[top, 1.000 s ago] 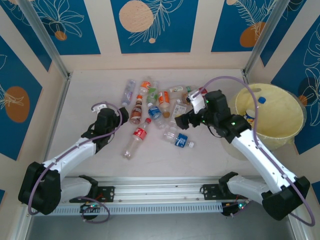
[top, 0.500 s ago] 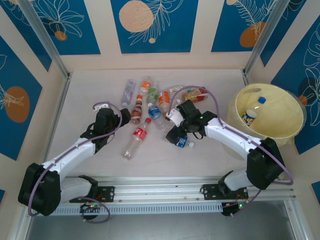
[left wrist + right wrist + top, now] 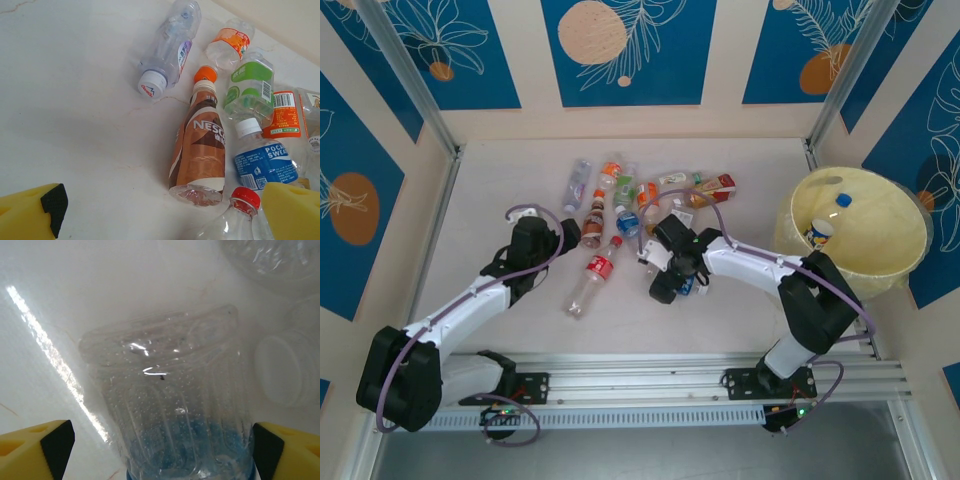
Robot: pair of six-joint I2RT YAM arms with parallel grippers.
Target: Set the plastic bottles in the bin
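Clear blue-labelled bottle (image 3: 172,410) between spread right fingers (image 3: 35,447), left fingers (image 3: 25,212) spread above open tabletop (image 3: 75,100)

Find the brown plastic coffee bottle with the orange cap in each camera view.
Top external: brown coffee bottle, left side of the pile.
Left wrist: brown coffee bottle at centre, cap up.
Right wrist: another one, a clear blue-labelled bottle.
Shared landmark: white-capped blue-labelled bottle at its right.

L arm (image 3: 470,295) extended, L fingers (image 3: 25,214) wide; R arm (image 3: 750,262) folded leftward, R fingers (image 3: 30,449) spread.
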